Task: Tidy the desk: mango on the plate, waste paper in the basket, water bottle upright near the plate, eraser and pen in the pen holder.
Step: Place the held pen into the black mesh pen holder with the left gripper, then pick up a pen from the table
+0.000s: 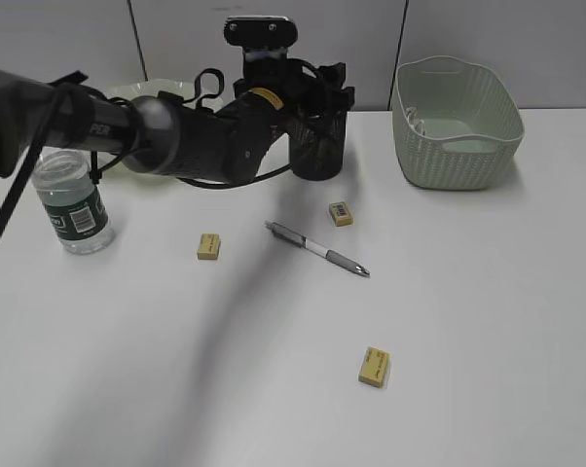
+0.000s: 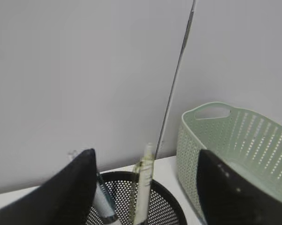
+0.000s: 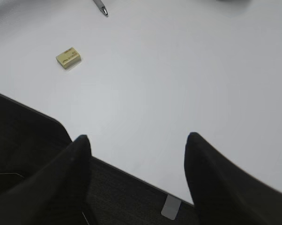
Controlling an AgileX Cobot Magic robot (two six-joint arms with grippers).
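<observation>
My left gripper (image 1: 322, 92) (image 2: 145, 154) hangs open just above the black mesh pen holder (image 1: 318, 156) (image 2: 169, 206). Two pens stand in the holder, a whitish one (image 2: 143, 187) and a grey one (image 2: 103, 204); neither is gripped. Another pen (image 1: 317, 249) lies on the desk (image 1: 488, 321), its tip showing in the right wrist view (image 3: 101, 7). Three yellow erasers lie loose (image 1: 208, 246) (image 1: 342, 213) (image 1: 374, 367) (image 3: 68, 57). The water bottle (image 1: 74, 204) stands upright at the left. The plate (image 1: 142, 92) peeks out behind my left arm. My right gripper (image 3: 138, 143) is open over the desk's front edge. The mango is hidden; I cannot make out the waste paper.
The pale green basket (image 1: 458, 131) (image 2: 234, 140) stands at the back right, beside the pen holder. A grey partition wall runs along the back of the desk. My left arm stretches from the left edge across the back of the desk.
</observation>
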